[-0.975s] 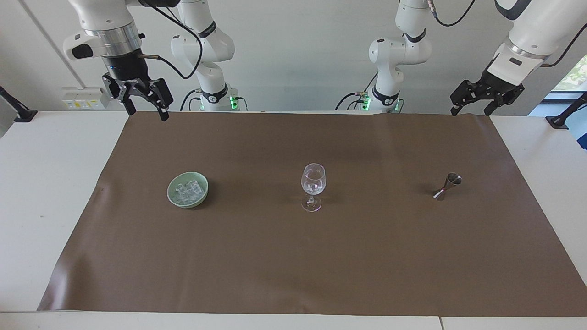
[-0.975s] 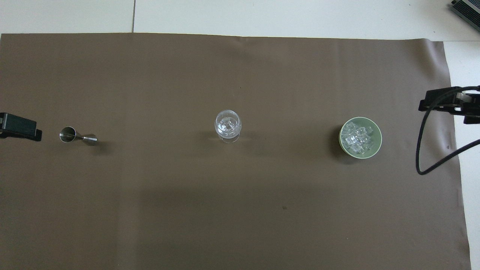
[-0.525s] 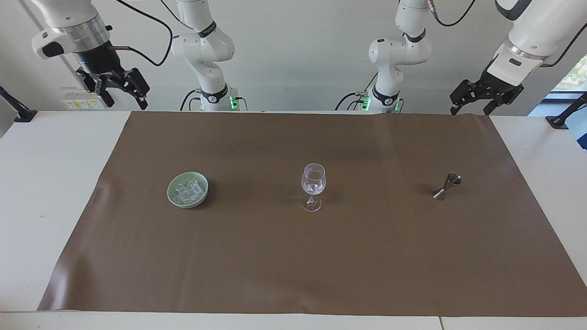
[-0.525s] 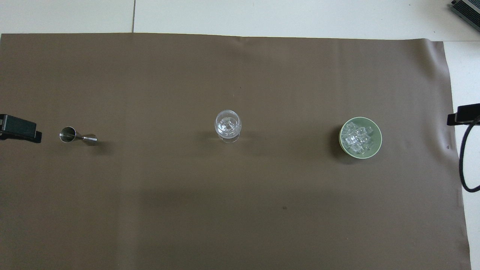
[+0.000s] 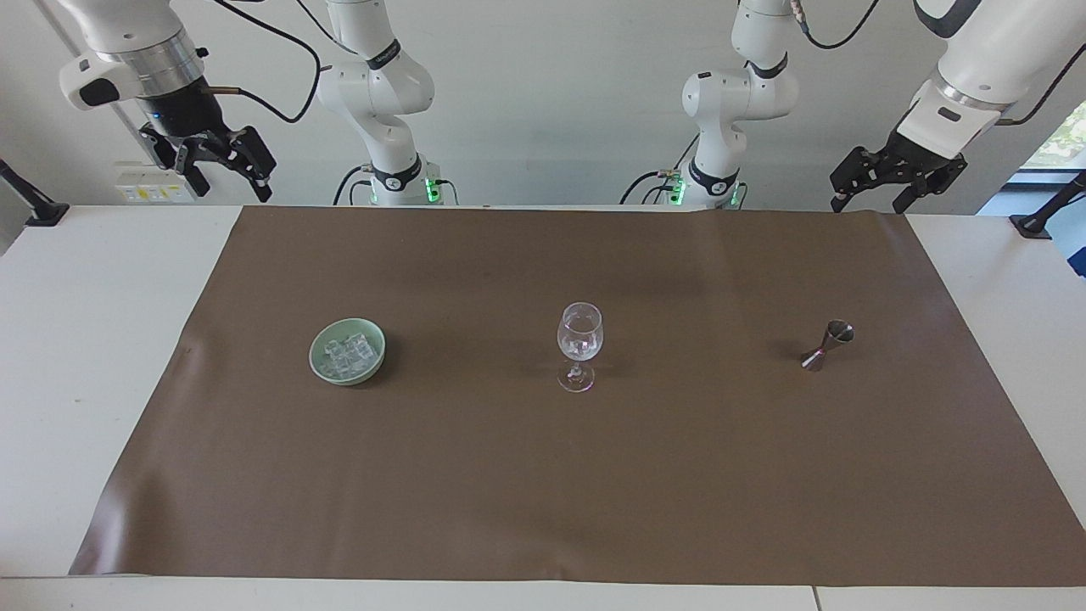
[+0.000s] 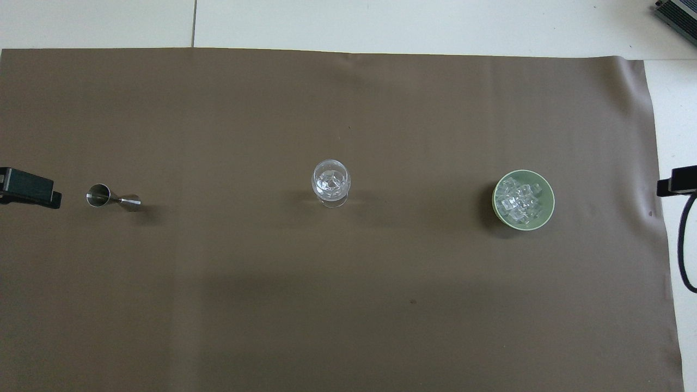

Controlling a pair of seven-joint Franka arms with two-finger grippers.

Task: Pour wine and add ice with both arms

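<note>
Both arms look parked with nothing held, the right gripper at the facing view's upper left and the left gripper at upper right both spread wide, so any next reach should drop straight over the pale green ceramic bowl of clear glassy ice cubes, clear of the stemmed clear wine glass at centre.

Left arm: enters from its base at the robots' end, forearm slanting down toward the table's left-arm end; white links, silver wrist ring, black cable.
Left gripper: raised in the air over the table's left-arm end; fingers spread apart, tilted, holding nothing.
Right arm: raised high at the right-arm end, wrist pointing down; black cable looping from the wrist.
Right gripper: in the air above the table's right-arm end; fingers spread apart, holding nothing.
</note>
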